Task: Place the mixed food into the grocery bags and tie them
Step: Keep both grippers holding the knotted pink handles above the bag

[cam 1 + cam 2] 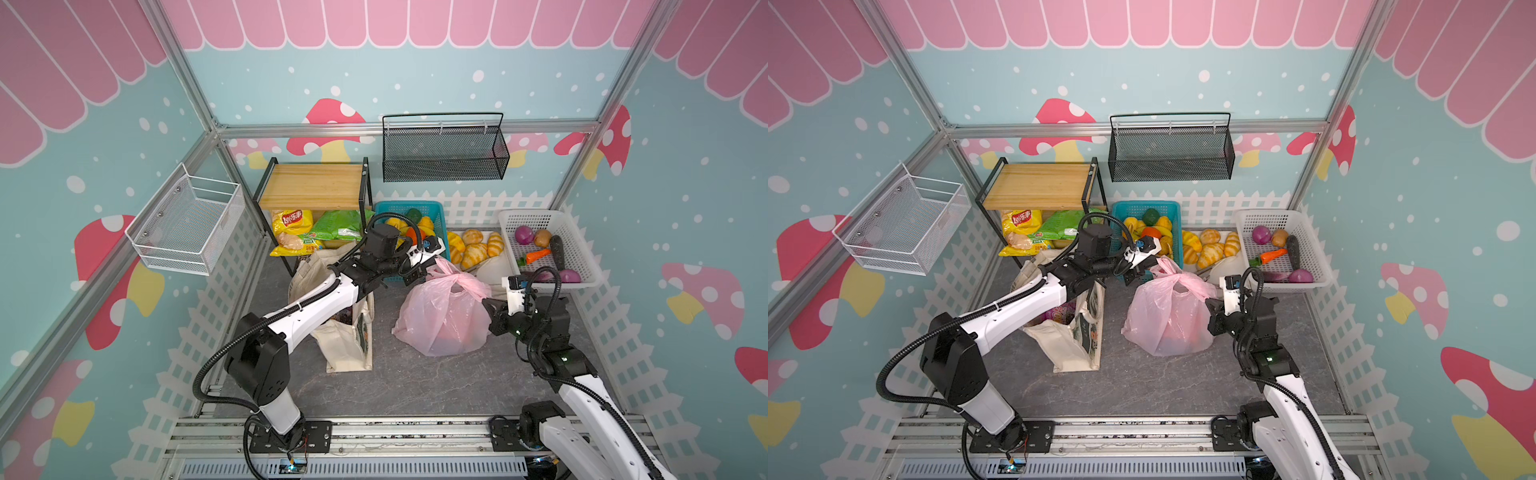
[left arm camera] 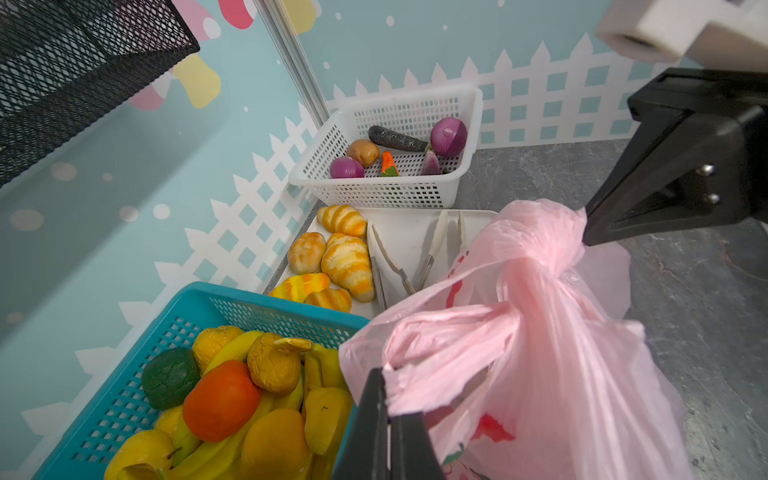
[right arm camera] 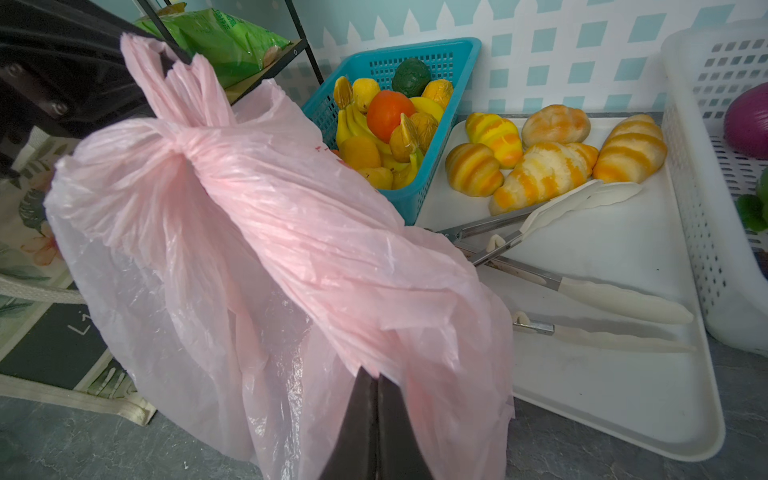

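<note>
The pink bag (image 1: 440, 324) sits mid-bench (image 1: 415, 386), its two handle loops crossed into a knot (image 1: 456, 277) above it. The left gripper (image 2: 386, 399) is clenched on the loop end at the bag's 11 o'clock. The right gripper (image 3: 376, 382) is clamped on the other end at 3 o'clock, and the plastic is taut between them. The cream tote (image 1: 345, 349) stands at 9 o'clock, with the left arm (image 1: 316, 303) reaching across its mouth. A teal basket (image 1: 438, 206) of fruit crowds the bag at 12 o'clock. At 1 o'clock a white tray (image 3: 602, 374) holds bread rolls and tongs (image 3: 615, 299). Beyond it, at 2 o'clock, is a white basket (image 1: 582, 266) of vegetables. The shelf (image 1: 311, 187) at 10 o'clock holds the yellow chip packet (image 1: 291, 228) and the green packet (image 1: 336, 224).
</note>
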